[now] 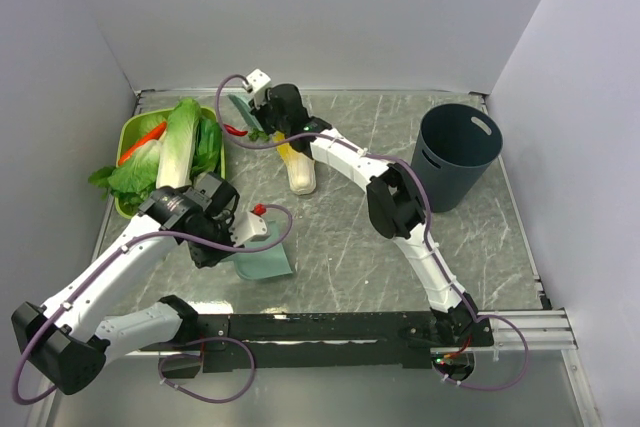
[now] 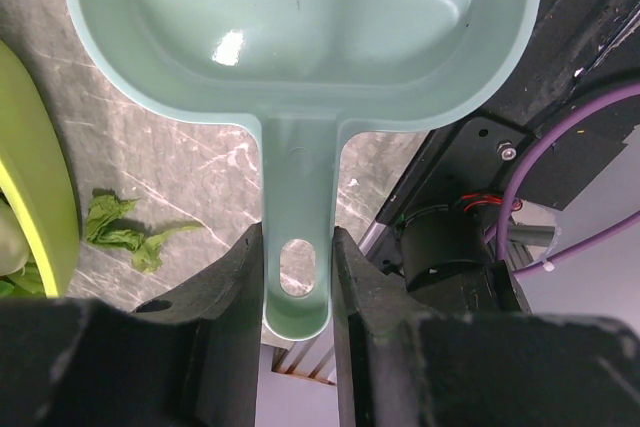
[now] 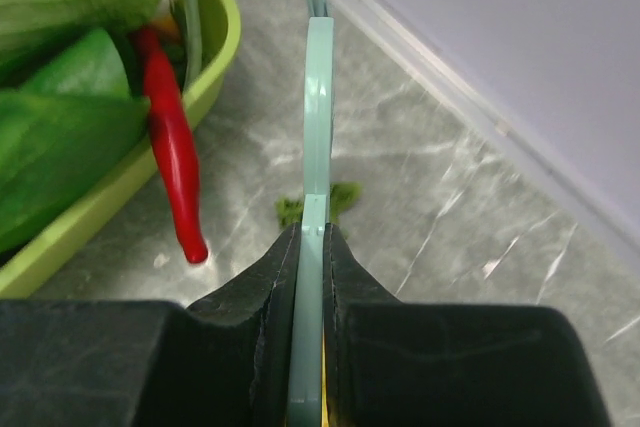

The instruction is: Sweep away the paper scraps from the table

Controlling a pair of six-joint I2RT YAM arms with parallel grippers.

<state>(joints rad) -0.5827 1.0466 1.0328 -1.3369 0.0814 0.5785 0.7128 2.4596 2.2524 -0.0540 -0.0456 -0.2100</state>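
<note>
My left gripper [image 1: 245, 232] [image 2: 297, 247] is shut on the handle of a teal dustpan [image 1: 265, 259] [image 2: 300, 17], which is held above the table [image 1: 350, 237] near the front. One crumpled green paper scrap [image 2: 120, 232] lies on the marble to the left of the handle. At the back left, my right gripper [image 1: 262, 109] [image 3: 313, 232] is shut on a thin flat teal tool [image 3: 318, 97] seen edge-on, lowered beside the tray. Another green scrap [image 3: 345, 194] lies on the table just behind that tool, partly hidden by it.
A lime-green tray [image 1: 128, 135] [image 3: 215, 57] with cabbages and a red chili [image 3: 175, 162] sits at the left. A yellow-topped cabbage half [image 1: 301, 175] lies mid-table. A dark bin [image 1: 458, 154] stands at the right. The back wall is close to the right gripper.
</note>
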